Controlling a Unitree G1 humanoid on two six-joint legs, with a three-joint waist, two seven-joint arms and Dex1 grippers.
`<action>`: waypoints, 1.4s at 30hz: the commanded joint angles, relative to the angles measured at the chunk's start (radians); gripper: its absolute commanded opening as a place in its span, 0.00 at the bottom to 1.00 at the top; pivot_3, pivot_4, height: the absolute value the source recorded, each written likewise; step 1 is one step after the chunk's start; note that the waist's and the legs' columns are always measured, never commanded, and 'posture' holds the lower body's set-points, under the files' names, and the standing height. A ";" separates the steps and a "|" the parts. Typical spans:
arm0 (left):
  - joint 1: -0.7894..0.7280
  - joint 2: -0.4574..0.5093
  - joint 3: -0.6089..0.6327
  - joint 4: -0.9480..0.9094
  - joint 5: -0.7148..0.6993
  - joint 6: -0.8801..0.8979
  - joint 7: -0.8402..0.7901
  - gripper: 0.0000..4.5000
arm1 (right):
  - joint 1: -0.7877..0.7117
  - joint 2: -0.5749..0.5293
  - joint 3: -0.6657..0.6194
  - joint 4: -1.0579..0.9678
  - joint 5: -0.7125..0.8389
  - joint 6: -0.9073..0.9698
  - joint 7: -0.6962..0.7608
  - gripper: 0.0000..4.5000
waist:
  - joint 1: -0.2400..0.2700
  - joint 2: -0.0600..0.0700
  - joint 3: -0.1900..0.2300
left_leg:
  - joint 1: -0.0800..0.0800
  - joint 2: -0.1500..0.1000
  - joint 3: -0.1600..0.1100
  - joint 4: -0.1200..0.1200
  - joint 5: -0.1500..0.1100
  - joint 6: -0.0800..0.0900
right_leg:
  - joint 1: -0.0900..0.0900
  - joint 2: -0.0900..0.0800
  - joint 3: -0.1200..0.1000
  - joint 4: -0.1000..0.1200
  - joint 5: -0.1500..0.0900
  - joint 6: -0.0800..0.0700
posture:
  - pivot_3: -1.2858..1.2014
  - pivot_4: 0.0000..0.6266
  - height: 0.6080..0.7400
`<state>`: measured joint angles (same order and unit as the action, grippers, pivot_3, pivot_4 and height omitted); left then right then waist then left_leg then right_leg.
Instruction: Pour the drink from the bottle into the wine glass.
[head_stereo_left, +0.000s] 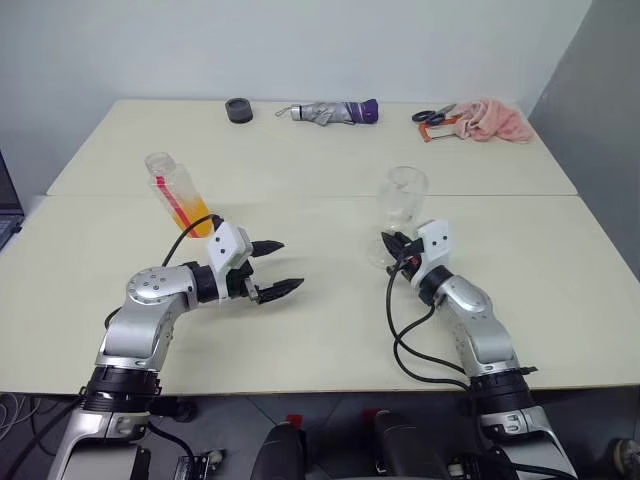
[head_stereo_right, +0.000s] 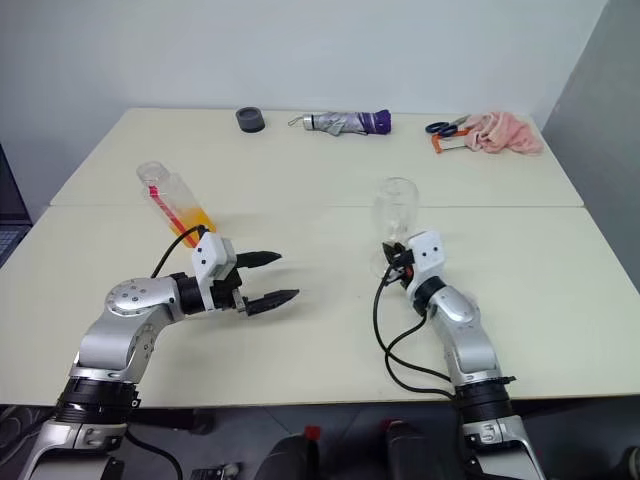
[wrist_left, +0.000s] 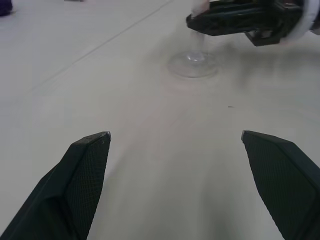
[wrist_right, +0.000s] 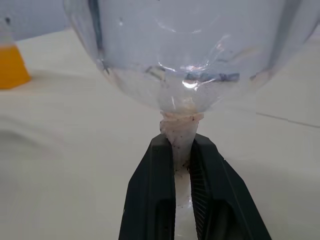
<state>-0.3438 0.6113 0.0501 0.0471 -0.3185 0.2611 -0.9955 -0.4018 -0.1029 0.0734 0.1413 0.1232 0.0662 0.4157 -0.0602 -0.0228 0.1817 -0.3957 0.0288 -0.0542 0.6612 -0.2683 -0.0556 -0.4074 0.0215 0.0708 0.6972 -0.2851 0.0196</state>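
Pinching the empty wine glass (wrist_right: 185, 55) stem, right jaws clenched; left jaws released; drink (head_stereo_left: 196, 222) in bottle (head_stereo_left: 178, 193).

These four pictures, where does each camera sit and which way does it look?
Left eye and right eye views: on the head, looking forward and down over the table, both arms showing.
Left wrist view: along the open left gripper toward the wine glass foot.
Right wrist view: along the right gripper, shut on the wine glass stem.
Shared: wine glass, bottle.
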 joint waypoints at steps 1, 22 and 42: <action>0.027 -0.006 0.057 -0.058 -0.029 0.010 0.057 1.00 | -0.100 0.037 0.032 0.064 -0.019 -0.103 0.011 0.03 | -0.003 0.000 0.000 | 0.000 0.000 0.000 0.000 0.000 0.000 | 0.000 0.000 0.000 0.000 0.000 0.000 | 0.52 0.24 1.00; 0.025 0.019 0.111 -0.212 -0.050 0.034 0.178 1.00 | -0.357 0.082 0.066 0.643 -0.108 -0.332 0.071 0.11 | 0.003 0.000 0.000 | -0.001 0.000 -0.001 0.000 0.000 0.000 | 0.000 -0.006 -0.001 0.000 0.000 0.000 | 0.52 0.24 1.00; -0.015 -0.009 0.114 -0.251 -0.075 0.049 0.208 1.00 | -0.250 0.040 0.055 0.491 -0.081 -0.245 0.140 0.99 | 0.004 0.000 0.000 | -0.001 0.000 -0.001 0.000 0.000 0.000 | 0.000 -0.006 -0.001 0.000 0.000 0.000 | 0.52 0.24 1.00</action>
<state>-0.3524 0.6014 0.1438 -0.1585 -0.3739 0.3058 -0.7958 -0.6584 -0.0505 0.1405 0.6968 0.0233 -0.1979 0.5375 -0.0564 -0.0227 0.1818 -0.3968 0.0286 -0.0556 0.6617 -0.2681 -0.0559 -0.4076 0.0152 0.0697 0.6976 -0.2848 0.0195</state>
